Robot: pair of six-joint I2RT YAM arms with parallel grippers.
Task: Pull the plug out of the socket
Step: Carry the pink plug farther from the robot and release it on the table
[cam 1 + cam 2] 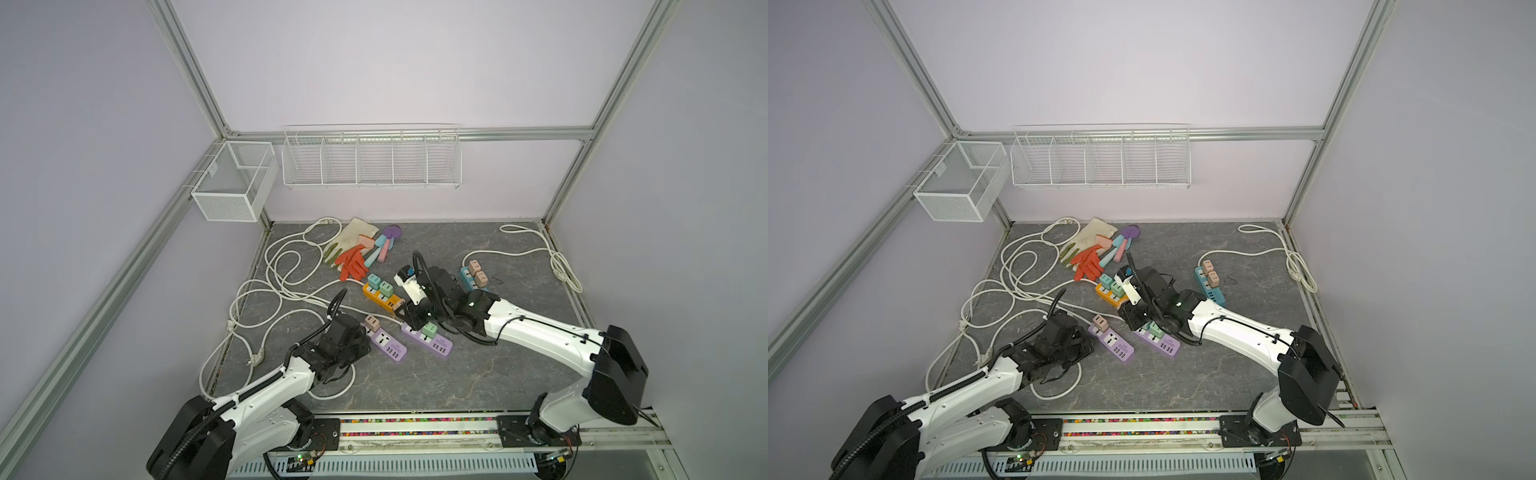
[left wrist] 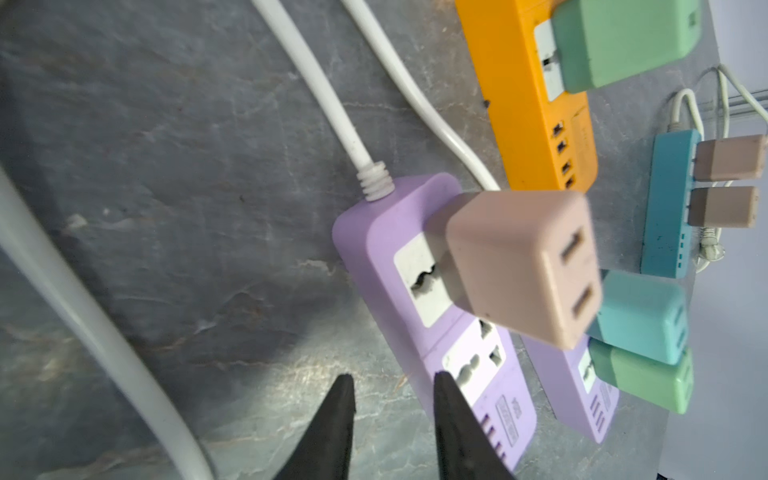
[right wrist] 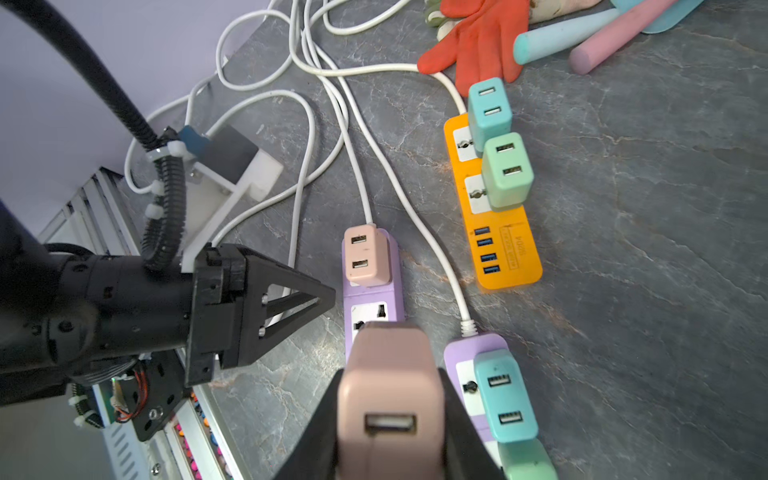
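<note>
- Right fingers (image 3: pixel 316 434): clamped on the two flanks of a held pink plug (image 3: pixel 390 390); it hangs clear above the empty socket (image 3: pixel 368 316) of the near purple strip (image 3: pixel 395 286), so the pull looks done
- Left fingers (image 2: pixel 332 430): slightly apart, gripping nothing; tips just beside that strip, probably to stop it lifting
- Strips on the desk (image 3: pixel 644 249), four: two purple; one orange strip (image 3: pixel 507 266); one blue strip (image 2: pixel 665 216)
- Plugs, eight: four pink (one held, one seated on the near strip, two on blue); two teal; two green
</note>
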